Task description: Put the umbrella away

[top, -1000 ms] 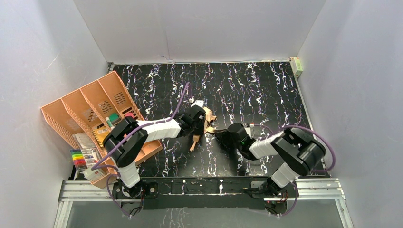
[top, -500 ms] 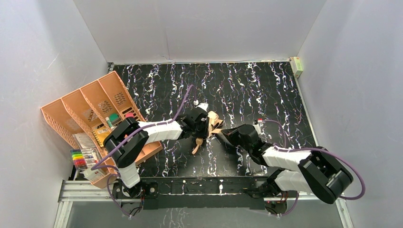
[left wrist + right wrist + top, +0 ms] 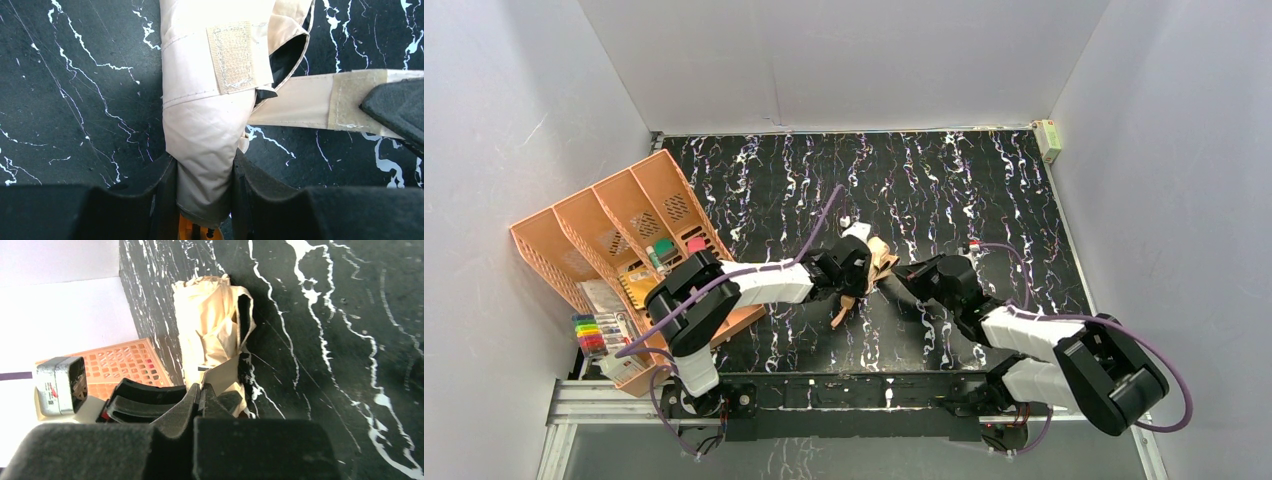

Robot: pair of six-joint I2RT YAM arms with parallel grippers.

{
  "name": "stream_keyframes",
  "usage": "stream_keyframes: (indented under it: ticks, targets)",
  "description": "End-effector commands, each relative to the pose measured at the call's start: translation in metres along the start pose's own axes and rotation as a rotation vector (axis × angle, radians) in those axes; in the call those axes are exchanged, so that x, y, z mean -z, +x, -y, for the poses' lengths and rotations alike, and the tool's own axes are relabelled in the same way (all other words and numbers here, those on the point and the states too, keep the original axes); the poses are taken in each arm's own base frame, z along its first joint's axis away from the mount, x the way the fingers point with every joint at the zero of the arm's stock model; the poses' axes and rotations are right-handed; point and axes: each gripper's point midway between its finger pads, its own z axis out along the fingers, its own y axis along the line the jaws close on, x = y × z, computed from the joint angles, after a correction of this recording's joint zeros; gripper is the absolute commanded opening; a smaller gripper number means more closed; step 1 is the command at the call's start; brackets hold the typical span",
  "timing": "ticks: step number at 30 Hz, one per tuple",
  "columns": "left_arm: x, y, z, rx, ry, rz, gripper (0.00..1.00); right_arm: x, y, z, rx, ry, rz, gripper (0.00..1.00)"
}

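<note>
- The rolled cloth of the umbrella (image 3: pixel 200 120) is squeezed near one end between the two fingers of the left claw (image 3: pixel 202 175).
- The strap (image 3: pixel 300 102) is stretched out flat to the side. Its tip is pinched in the right claw (image 3: pixel 200 397), whose fingers are pressed together on it.
- The umbrella is laid on the dark surface (image 3: pixel 984 190), about in the middle, between the two claws.
- It is judged to be light. The cloth looks soft and smooth, so it could be slid out of a loose hold. Something stiff is likely hidden inside.
- The thick rolled part is best held for lifting. The strap is floppy and is better kept for wrapping onto the fuzzy patch (image 3: pixel 232 57).
- Farther off to the left, an orange organizer (image 3: pixel 614 225) is seen, well apart.
</note>
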Motion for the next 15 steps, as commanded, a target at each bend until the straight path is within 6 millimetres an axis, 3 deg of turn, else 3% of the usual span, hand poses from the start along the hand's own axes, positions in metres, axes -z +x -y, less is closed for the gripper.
stream_keyframes:
  ticks: [1,15]
  targets:
    - [0.020,0.120,-0.102,-0.201,-0.383,-0.379,0.00,0.004,-0.034,-0.107,-0.066,-0.326,0.113,0.00]
    - [0.015,0.129,-0.076,-0.325,-0.332,-0.366,0.00,-0.022,-0.033,-0.148,-0.067,-0.392,0.063,0.00]
